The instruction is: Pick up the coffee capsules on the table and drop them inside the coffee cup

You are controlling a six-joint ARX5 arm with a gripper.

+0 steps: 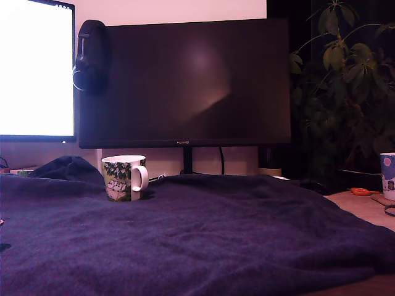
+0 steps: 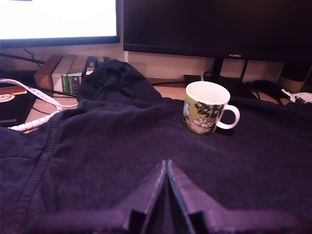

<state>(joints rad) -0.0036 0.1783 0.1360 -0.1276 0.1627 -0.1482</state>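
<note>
The claw [image 2: 166, 168] shows only in the wrist view, where its two dark fingers [image 2: 190, 195] meet in one point with nothing seen between them; they are pressed together. The arm behind it is cut off by the picture's edge, and the exterior view does not show the claw at all.

No coffee capsule can be made out in either view; the folds of the dark blanket [image 1: 216, 234] that covers the surface [image 1: 364, 206] could hide something small. Pale bare parts of the surface show at the exterior view's right, and at the left and behind the blanket in the wrist view.

The coffee cup [image 2: 207, 108] stands upright on the blanket near the far edge of the surface, well apart from the claw, with its white handle turned to the exterior view's right. Its inside looks white, but the bottom is hidden by the rim. The green leafy picture on its body is too small to read in detail.

Behind the cup stands a dark monitor [image 1: 185, 80] with the word "HUAWEI" on its lower frame. A second, bright screen [image 1: 34, 68] is cut off at the exterior view's left. A pale cup with dots [image 1: 387, 176] is half cut off at the exterior view's right edge. On a dark box [image 2: 12, 105] in the wrist view, the letters "AMING" can be read.
</note>
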